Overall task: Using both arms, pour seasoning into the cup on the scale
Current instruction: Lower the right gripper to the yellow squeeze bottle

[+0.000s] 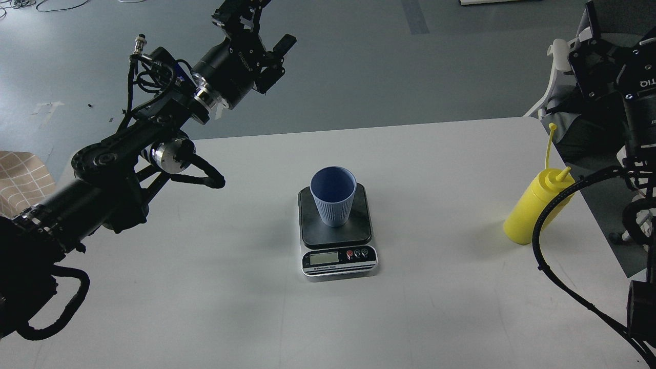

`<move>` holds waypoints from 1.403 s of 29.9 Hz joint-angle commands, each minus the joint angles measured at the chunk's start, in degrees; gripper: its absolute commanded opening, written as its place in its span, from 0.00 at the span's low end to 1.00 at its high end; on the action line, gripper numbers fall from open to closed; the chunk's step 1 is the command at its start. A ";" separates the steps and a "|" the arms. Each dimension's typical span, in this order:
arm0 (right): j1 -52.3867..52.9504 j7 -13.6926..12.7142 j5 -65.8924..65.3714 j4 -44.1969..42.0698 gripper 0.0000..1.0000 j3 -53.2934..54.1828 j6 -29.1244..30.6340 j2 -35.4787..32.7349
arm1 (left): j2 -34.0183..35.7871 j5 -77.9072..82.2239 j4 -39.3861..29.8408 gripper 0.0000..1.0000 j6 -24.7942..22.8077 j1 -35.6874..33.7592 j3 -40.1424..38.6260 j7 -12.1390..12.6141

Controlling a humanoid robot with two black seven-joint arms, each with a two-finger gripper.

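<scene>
The pale blue-grey ribbed cup stands upright on the dark platform of the scale, mid-table, with the LCD panel facing me. The yellow seasoning bottle stands upright near the table's right edge; a black cable of my right arm crosses in front of it. My left gripper is open and empty, high beyond the table's far edge, up and left of the cup. My right gripper is open and empty, high above and slightly right of the bottle, partly cut by the frame edge.
The white table carries only the scale, cup and bottle. A white chair stands past the far right corner. A checked cloth shows at the left edge. Grey floor lies beyond.
</scene>
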 commanded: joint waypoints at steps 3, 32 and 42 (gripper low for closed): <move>-7.53 -0.26 10.93 0.08 1.00 0.75 0.27 0.00 | -0.02 0.25 0.01 0.98 0.09 0.50 0.18 0.00; -26.45 -1.58 24.33 -6.16 1.00 -6.89 6.12 0.00 | -0.02 0.69 0.01 0.98 0.09 3.67 0.36 0.00; -26.45 -1.41 23.44 -11.08 1.00 -9.62 6.12 0.00 | -0.81 0.69 0.01 0.98 0.36 4.37 0.36 0.00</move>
